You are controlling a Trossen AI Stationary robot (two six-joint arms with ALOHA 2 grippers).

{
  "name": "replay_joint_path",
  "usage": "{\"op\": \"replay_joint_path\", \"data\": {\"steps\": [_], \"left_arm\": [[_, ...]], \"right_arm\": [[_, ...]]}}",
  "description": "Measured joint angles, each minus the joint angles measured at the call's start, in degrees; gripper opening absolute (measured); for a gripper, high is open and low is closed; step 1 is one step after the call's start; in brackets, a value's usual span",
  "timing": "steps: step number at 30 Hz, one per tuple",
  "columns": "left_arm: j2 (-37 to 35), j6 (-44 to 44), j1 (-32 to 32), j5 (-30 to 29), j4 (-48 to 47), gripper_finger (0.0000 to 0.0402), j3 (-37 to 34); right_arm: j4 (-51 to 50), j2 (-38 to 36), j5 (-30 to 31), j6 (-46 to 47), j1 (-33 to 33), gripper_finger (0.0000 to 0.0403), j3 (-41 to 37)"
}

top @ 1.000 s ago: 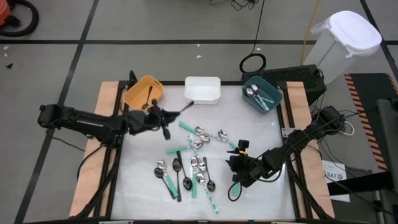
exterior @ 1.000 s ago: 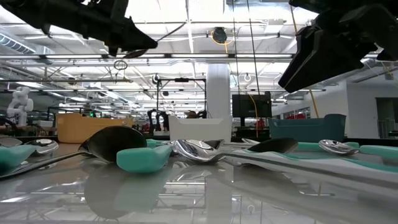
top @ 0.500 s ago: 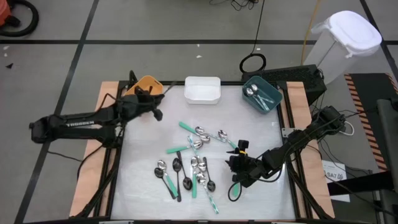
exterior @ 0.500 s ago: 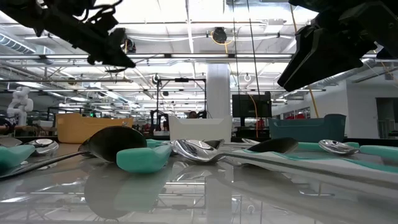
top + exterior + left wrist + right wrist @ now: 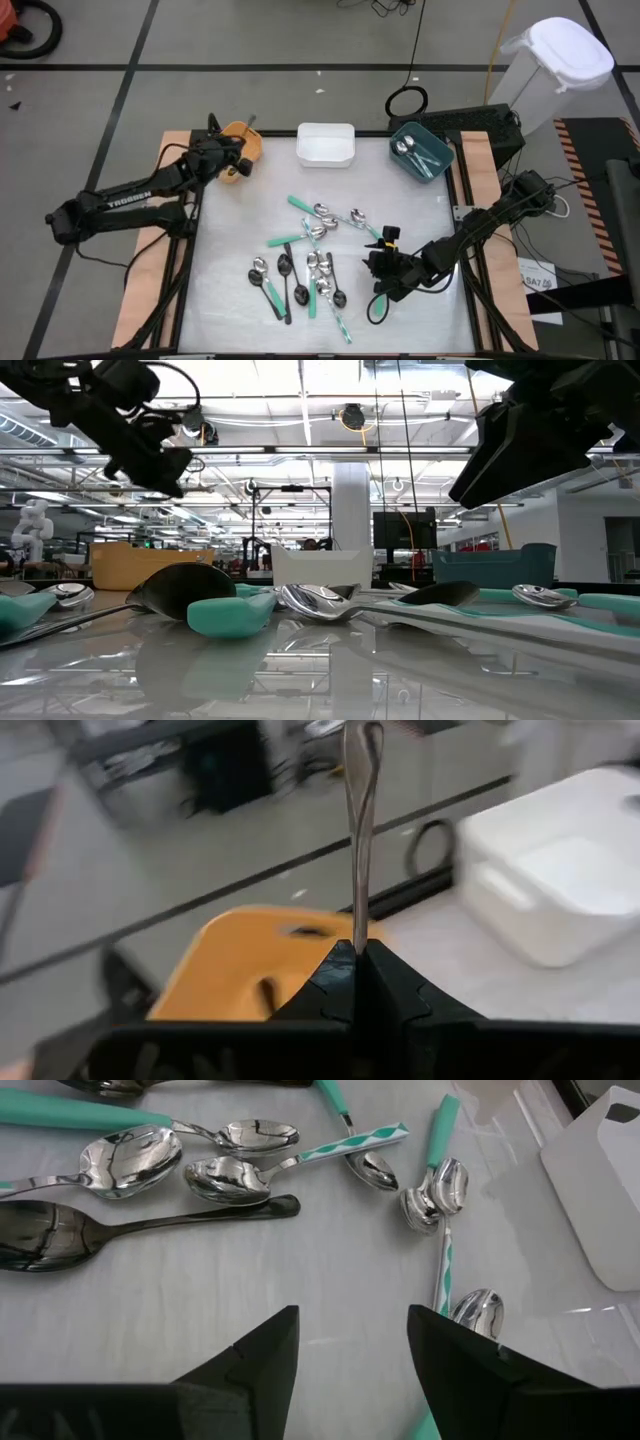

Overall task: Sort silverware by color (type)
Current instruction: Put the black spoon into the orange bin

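Observation:
My left gripper (image 5: 236,158) is over the orange bin (image 5: 246,138) at the table's far left, shut on a spoon whose thin grey handle (image 5: 360,830) sticks out beyond the fingers; its bowl is hidden. The gripper also shows in the low view (image 5: 150,460). Many spoons with black, mint-green and silver handles (image 5: 310,262) lie flat on the middle of the table. My right gripper (image 5: 385,272) is open and empty just right of that pile, above the spoons (image 5: 240,1175) in its wrist view. My left gripper pinches the spoon between its two shut fingers, with the handle (image 5: 357,935) coming out between the fingertips. The handle runs on along the fingers, its free end (image 5: 362,740) pointing away from the gripper. The spoon is lifted clear, above the orange bin (image 5: 250,960).
A white bin (image 5: 325,144) stands at the far middle and a teal bin (image 5: 421,150) holding spoons at the far right. A white lidded container (image 5: 555,65) stands off the table at the far right. Wooden rails (image 5: 172,190) border the table.
My left gripper has carried the spoon from the table's left middle toward the far left edge, to above the orange bin, turning so the handle points away from the table. It stays shut. My right gripper has kept still.

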Motion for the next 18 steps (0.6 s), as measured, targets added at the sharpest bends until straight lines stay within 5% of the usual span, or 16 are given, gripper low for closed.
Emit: {"op": "replay_joint_path", "data": {"steps": [18], "left_arm": [[0.04, -4.73, 6.85, -1.97, 3.56, 0.0006, -8.72]], "right_arm": [[1.49, -0.02, 0.19, 1.02, -0.07, 0.0184, 0.0]]}}
